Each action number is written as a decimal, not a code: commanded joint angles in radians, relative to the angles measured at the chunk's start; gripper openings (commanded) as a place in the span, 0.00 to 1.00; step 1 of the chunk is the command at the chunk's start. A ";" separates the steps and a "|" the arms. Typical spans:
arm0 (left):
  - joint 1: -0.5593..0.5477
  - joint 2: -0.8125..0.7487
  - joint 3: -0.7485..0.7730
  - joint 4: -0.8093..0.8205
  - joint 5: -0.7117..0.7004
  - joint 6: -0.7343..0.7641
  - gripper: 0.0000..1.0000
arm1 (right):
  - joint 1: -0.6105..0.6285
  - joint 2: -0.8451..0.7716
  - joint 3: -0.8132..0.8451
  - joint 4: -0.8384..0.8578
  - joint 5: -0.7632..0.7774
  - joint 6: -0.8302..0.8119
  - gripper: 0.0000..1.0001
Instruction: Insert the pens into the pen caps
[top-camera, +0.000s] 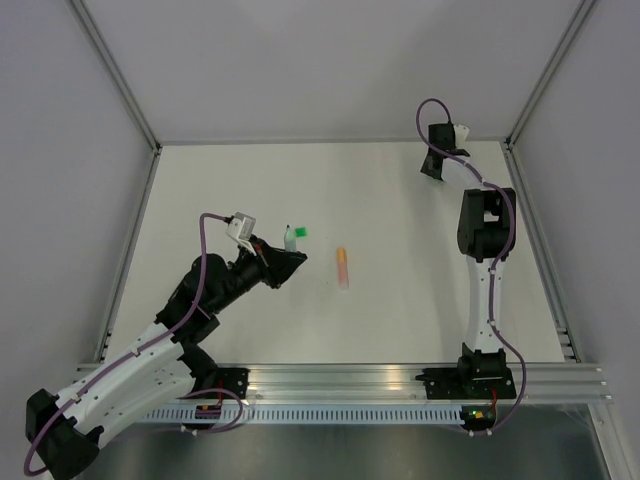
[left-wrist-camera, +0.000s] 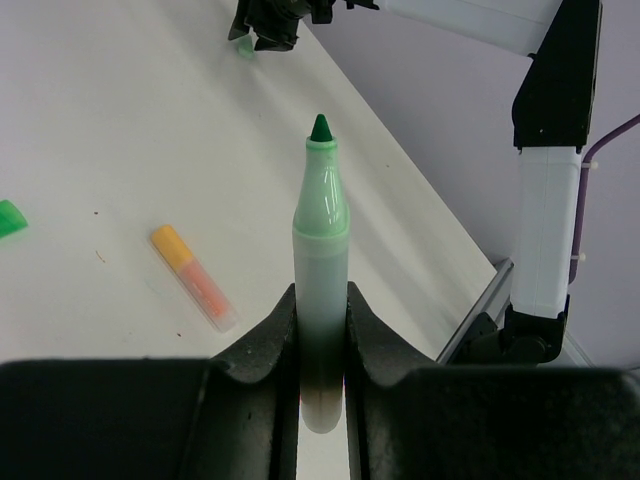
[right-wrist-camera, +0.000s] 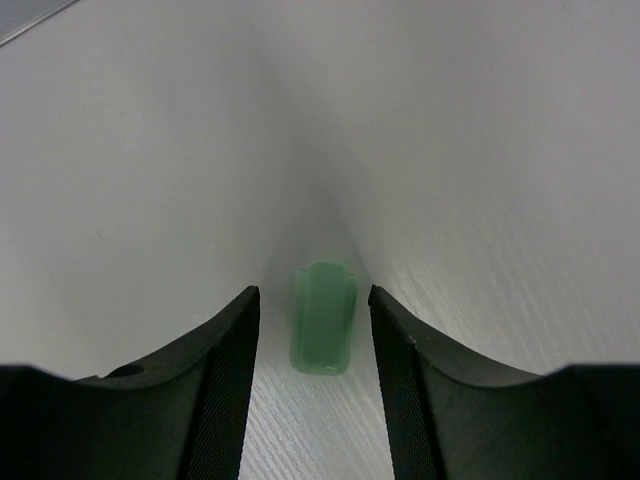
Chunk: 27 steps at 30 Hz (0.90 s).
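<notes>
Right wrist view looks down between the jaws of the right pincer (right-wrist-camera: 313, 297), which stand roughly half open and astride a pale green cap (right-wrist-camera: 323, 320). The cap lies on the tabletop (right-wrist-camera: 130, 180) with a sliver of clear space on either side, so nothing is gripped there. From the top external view this pincer sits in the upper right of the frame, near the far edge of the tabletop. The left pincer (left-wrist-camera: 320, 295), left of centre in that view, is clamped tight on the lower barrel of the mint green pen (left-wrist-camera: 320, 230), whose dark green tip points away and stands bare. I judge the cap to be light, hard and smooth, likely to squirt out or tip if pinched off centre. It wants a square grip across its middle that leaves the mouth free, though I cannot tell which end is the open one. The pen looks stiff and light, and the low hold leaves its whole nose clear for the cap. Pen and cap are well apart, left of centre against upper right. An orange pen (top-camera: 343, 267) lies on the tabletop near the middle of the top external frame, and a bright green cap (left-wrist-camera: 8, 217) lies at the left edge of the left wrist view.
</notes>
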 joint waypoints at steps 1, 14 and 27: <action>-0.004 -0.007 -0.002 0.027 0.004 -0.027 0.02 | -0.007 0.035 0.079 -0.050 -0.013 -0.045 0.53; -0.004 -0.042 0.002 0.007 -0.014 -0.022 0.02 | 0.005 -0.069 -0.100 0.042 -0.233 -0.290 0.21; -0.004 -0.190 -0.017 -0.059 -0.151 0.001 0.06 | 0.258 -0.442 -0.582 -0.028 -0.765 -0.970 0.32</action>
